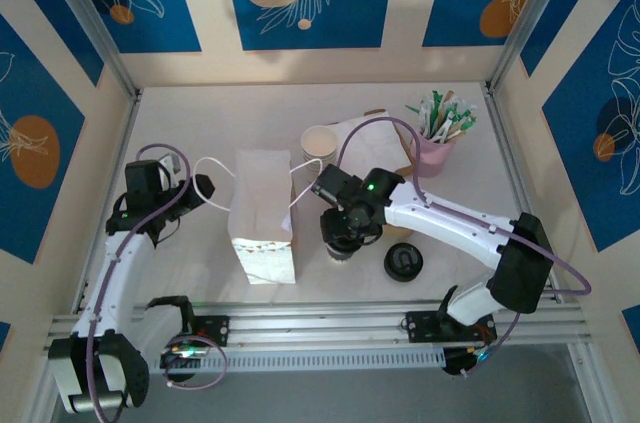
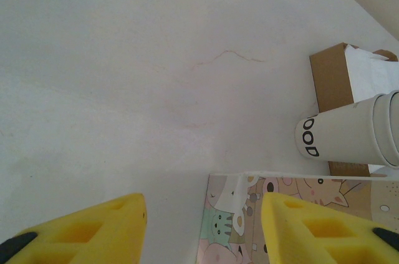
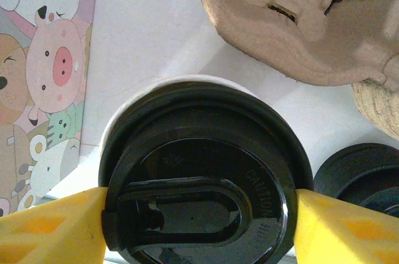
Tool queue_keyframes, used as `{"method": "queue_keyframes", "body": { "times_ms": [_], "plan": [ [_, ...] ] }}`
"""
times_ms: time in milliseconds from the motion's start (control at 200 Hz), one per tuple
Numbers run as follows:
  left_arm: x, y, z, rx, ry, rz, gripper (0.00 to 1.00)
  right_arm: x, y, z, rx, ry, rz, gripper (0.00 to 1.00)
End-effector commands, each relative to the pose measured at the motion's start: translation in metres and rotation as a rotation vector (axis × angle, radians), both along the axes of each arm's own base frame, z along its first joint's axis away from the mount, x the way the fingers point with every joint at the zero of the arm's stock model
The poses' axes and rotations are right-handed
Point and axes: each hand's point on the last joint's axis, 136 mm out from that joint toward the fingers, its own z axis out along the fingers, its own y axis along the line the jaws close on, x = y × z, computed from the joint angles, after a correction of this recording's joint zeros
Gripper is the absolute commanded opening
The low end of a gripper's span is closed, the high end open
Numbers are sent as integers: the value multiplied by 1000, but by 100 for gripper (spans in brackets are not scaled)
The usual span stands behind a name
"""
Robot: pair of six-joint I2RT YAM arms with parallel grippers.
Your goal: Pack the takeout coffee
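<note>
The left gripper (image 2: 202, 201) hangs over the left part of the table (image 1: 200, 123), its yellow fingers apart with nothing between them. Just to its right a paper bag (image 1: 262, 228) stands upright, a little left of the table's middle. Cartoon animals are printed on its sides and its white handles loop out to either side; what lies inside cannot be made out.

Behind the bag's right corner, toward the far edge, stands a stack of cream cups (image 1: 318, 143), the top one lidless. Beside it a brown box (image 2: 330, 77) holds white paper.

The takeout coffee (image 3: 199, 170) stands upright near the table's middle, just right of the bag and apart from it. The right gripper (image 3: 201, 214) comes down over it from above, a yellow finger on each side of the black lid, not yet closed on the cup.

To its right a flat black lid (image 1: 403, 261) lies toward the near edge. A moulded pulp carrier (image 3: 293, 20) sits behind. Toward the far right corner a pink cup (image 1: 435, 155) holds green and white sticks.
</note>
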Motion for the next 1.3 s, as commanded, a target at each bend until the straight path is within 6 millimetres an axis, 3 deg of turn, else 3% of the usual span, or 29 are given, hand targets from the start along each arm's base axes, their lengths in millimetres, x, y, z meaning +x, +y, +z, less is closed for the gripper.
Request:
{"method": "queue_keyframes", "body": {
  "times_ms": [0,305,900,1130,1291],
  "plan": [
    [-2,-2,4,11,-10,-12,52,-4,0,2,-21,12,-20,70],
    [-2,-2,4,12,-11,-11,52,-2,1,22,16,-27,-22,71],
    [-3,-2,5,13,-14,-14,52,-4,14,1,25,26,-6,71],
    [-3,-2,5,14,-15,-12,52,-7,0,-7,-60,36,-20,71],
    [-3,-2,6,13,-16,-12,52,-5,2,0,-81,17,-4,71]
  ]
}}
